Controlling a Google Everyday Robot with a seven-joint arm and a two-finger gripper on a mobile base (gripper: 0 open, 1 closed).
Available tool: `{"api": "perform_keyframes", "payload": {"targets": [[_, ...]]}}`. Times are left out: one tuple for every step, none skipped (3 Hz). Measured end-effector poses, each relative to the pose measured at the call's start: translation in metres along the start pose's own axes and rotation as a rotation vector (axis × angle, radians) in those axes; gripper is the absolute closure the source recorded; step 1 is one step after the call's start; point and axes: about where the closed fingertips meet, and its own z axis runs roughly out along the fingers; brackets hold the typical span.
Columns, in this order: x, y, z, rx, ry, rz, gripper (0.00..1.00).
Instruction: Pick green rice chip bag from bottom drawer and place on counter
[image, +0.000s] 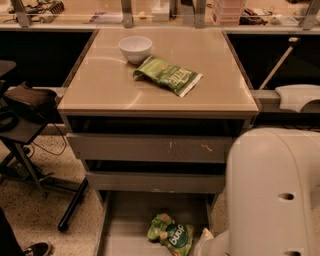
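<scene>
The green rice chip bag (171, 235) lies on the grey floor of the open bottom drawer (127, 227), near its right side, white lettering up. My big white arm (275, 195) fills the lower right. Its lower end, with my gripper (205, 244), reaches the bottom edge just right of the bag and is mostly cut off. The beige counter (110, 90) tops the cabinet above.
On the counter are a white bowl (135, 48) and a flatter darker-green bag with a white end (168, 75). Two taller grey drawer fronts (150, 148) stand partly open above the bottom drawer. A black chair and stand (25, 107) are at the left.
</scene>
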Motion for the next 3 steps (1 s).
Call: {"api": "perform_keyframes", "payload": {"targets": [[-0.015,0.041,0.042,-0.168,-0.097,0.006,0.00],[-0.041,0.054,0.053,-0.224,-0.174,-0.006,0.00],[-0.047,0.050,0.056,-0.237,-0.211,-0.014,0.00]]}}
